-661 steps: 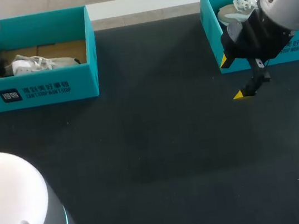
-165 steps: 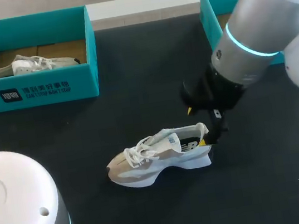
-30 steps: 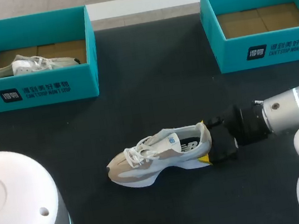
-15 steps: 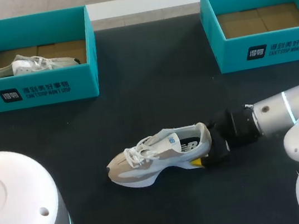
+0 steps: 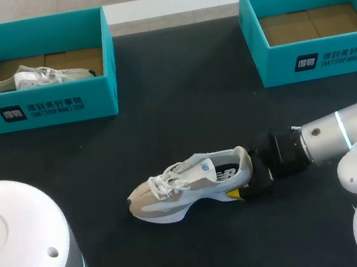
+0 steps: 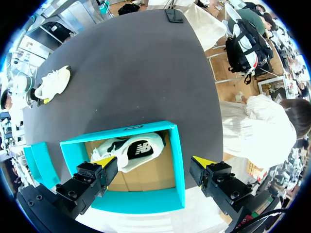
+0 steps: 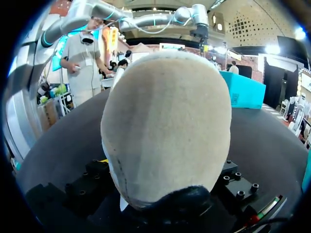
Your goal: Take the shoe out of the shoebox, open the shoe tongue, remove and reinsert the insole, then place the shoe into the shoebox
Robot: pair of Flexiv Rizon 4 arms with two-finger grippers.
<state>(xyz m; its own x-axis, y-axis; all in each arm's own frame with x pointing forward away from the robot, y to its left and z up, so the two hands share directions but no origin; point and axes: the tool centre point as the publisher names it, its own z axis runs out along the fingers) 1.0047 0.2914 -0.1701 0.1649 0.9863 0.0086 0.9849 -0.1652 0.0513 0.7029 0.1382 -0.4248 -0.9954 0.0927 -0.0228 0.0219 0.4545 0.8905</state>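
Found right pincer point(image 5: 244, 176) at 3 o'clock heel point(image 5: 243, 161) of shoe point(image 5: 187, 189), could not tell whether clamped; left pincer point(image 6: 153, 161) gaping, empty; judged firm heel hold needed before spreading tongue point(image 5: 182, 168).

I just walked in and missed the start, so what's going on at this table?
The right gripper is at the heel of a pale shoe standing on its sole on the table, out of the empty right shoebox. Whether it grips the heel is unclear. The left gripper hangs above the left shoebox, fingers open; a second shoe lies inside.
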